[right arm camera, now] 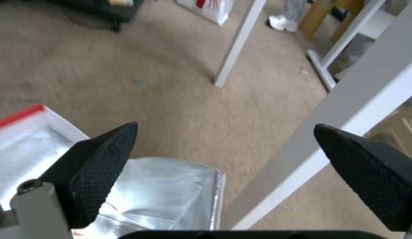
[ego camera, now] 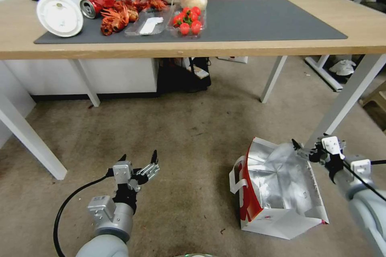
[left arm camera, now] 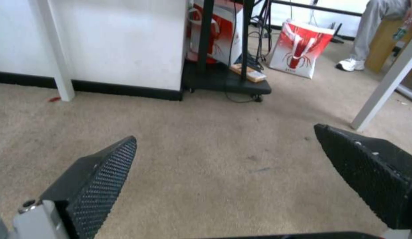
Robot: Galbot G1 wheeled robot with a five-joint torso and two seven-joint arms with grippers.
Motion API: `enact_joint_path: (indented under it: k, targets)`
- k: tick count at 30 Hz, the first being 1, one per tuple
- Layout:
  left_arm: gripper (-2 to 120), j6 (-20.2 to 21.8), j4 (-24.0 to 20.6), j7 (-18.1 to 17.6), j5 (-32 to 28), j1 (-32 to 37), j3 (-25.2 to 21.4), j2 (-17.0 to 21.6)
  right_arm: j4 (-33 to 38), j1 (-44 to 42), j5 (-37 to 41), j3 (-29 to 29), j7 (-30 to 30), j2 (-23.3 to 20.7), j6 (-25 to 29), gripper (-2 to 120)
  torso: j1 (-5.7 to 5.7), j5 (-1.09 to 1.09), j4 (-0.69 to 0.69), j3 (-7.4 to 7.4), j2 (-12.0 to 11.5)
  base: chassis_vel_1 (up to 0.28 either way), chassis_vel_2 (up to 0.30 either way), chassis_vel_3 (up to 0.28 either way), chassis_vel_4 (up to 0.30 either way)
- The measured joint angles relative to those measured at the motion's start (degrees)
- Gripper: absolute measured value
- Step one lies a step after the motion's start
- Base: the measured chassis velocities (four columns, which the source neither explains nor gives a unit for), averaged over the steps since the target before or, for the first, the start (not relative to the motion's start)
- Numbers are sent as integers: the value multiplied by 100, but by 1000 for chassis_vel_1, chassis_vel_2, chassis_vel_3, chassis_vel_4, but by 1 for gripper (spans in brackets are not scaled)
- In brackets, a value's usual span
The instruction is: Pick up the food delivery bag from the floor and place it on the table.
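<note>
One food delivery bag (ego camera: pixel 277 192), one table (ego camera: pixel 281 44), two tools, left (ego camera: pixel 138 160) and right (ego camera: pixel 299 146)

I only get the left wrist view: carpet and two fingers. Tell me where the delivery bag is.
Observer: The food delivery bag sits on the floor, mouth open, to the right of the left end effector.
Operator: Report the right arm.
Observer: The right end effector is open above the bag's far rim, beside a table leg.
Operator: Describe the tabletop.
Observer: Crayfish and tomatoes sit at the left end of the table's mat.
</note>
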Motion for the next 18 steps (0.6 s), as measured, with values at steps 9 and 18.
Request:
enact_joint_path:
  k: [9,18]
  targets:
    - [100,2,61,-32,-23,-40,1,6,-853,462,-253,-387,-58,-166,-53,100,0,0,-1,0,4,0,0,0,0]
    - [100,14,135,-40,-12,-55,6,-30,-1541,838,-314,-768,-170,-182,-180,100,1,0,-1,0,7,0,0,0,0]
